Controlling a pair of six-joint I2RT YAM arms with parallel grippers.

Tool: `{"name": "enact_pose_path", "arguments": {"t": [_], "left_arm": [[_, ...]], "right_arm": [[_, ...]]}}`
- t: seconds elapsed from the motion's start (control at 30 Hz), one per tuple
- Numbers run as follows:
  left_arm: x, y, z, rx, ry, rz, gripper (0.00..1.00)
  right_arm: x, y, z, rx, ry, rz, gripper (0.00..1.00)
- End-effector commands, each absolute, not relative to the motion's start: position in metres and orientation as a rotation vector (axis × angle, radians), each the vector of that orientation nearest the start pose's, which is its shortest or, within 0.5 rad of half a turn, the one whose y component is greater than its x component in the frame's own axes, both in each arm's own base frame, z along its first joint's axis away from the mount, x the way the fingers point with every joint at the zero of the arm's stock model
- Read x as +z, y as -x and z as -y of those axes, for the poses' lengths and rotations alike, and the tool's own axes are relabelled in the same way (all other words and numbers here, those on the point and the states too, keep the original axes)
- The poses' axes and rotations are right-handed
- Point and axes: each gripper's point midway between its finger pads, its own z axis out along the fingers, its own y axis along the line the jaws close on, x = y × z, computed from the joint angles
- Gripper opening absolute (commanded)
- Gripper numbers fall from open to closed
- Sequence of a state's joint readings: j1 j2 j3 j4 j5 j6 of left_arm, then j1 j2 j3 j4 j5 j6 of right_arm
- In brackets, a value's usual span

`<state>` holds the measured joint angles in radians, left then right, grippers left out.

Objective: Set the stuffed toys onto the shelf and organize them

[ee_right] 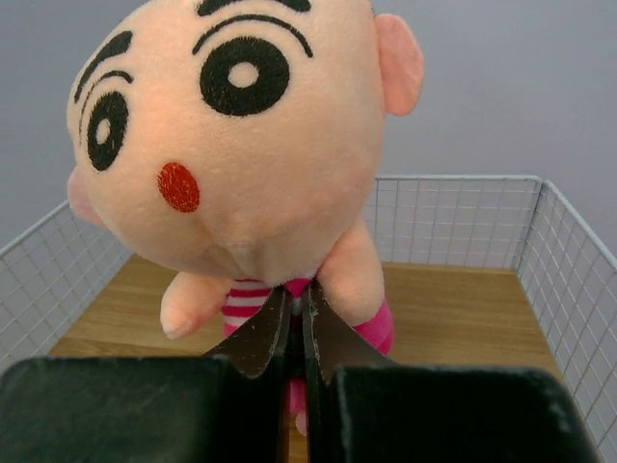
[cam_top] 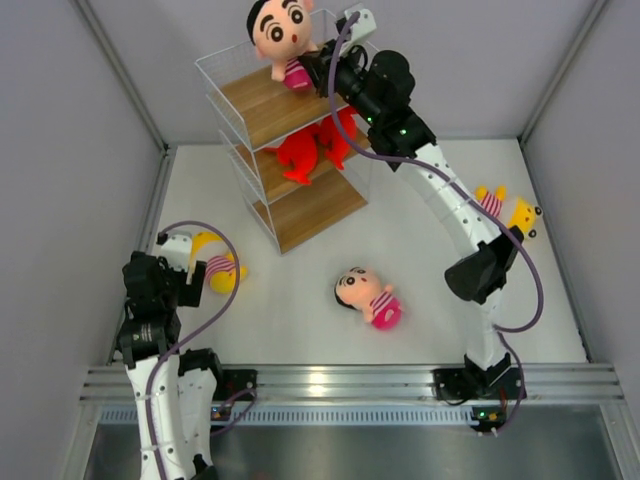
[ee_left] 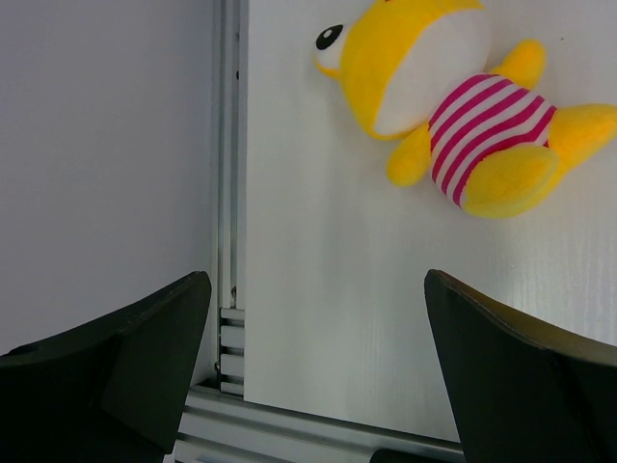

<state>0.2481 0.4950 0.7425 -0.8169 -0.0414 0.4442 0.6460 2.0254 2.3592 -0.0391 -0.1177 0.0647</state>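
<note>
The shelf [cam_top: 262, 100] stands at the back, with two red sharks [cam_top: 312, 150] on its middle board. My right gripper [cam_top: 318, 72] is shut on the striped body of a black-haired boy doll [cam_top: 279, 32] and holds it upright over the top board [ee_right: 463, 309]; the doll's big face [ee_right: 231, 125] fills the right wrist view. A second boy doll [cam_top: 368, 296] lies on the table in the middle. One yellow figure [cam_top: 218, 266] lies just ahead of my open, empty left gripper [cam_top: 188, 280]; it also shows in the left wrist view [ee_left: 463, 106]. Another yellow figure [cam_top: 505, 210] lies at the right.
White walls enclose the table on three sides. A metal rail [cam_top: 340, 382] runs along the near edge and another [ee_left: 229, 193] along the left edge, close to my left gripper. The shelf's wire sides [ee_right: 569, 280] rise around the top board.
</note>
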Motion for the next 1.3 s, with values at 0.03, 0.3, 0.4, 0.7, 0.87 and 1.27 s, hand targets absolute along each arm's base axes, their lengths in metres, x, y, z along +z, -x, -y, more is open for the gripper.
{"name": "enact_pose_path", "arguments": {"t": [0.03, 0.3, 0.4, 0.7, 0.87, 1.27], "left_arm": [[0.19, -0.188, -0.071, 0.434, -0.19, -2.154, 0.99], [0.184, -0.187, -0.071, 0.433, -0.192, -2.166, 0.99], [0.18, -0.187, -0.072, 0.434, -0.201, -2.175, 0.99], [0.173, -0.187, -0.068, 0.406, -0.2, -2.192, 0.99], [0.172, -0.187, -0.068, 0.398, -0.194, -2.196, 0.99], [0.172, -0.188, -0.066, 0.383, -0.186, -2.195, 0.99]], "right_arm": [[0.601, -0.447, -0.352, 0.652, 0.361, -0.984, 0.0], [0.568, -0.502, -0.346, 0.633, 0.22, -1.025, 0.0], [0.563, -0.512, -0.343, 0.629, 0.213, -1.024, 0.0], [0.542, -0.533, -0.339, 0.61, 0.218, -1.065, 0.0], [0.533, -0.536, -0.341, 0.612, 0.235, -1.096, 0.0], [0.562, -0.514, -0.327, 0.612, 0.226, -1.058, 0.44]]}}
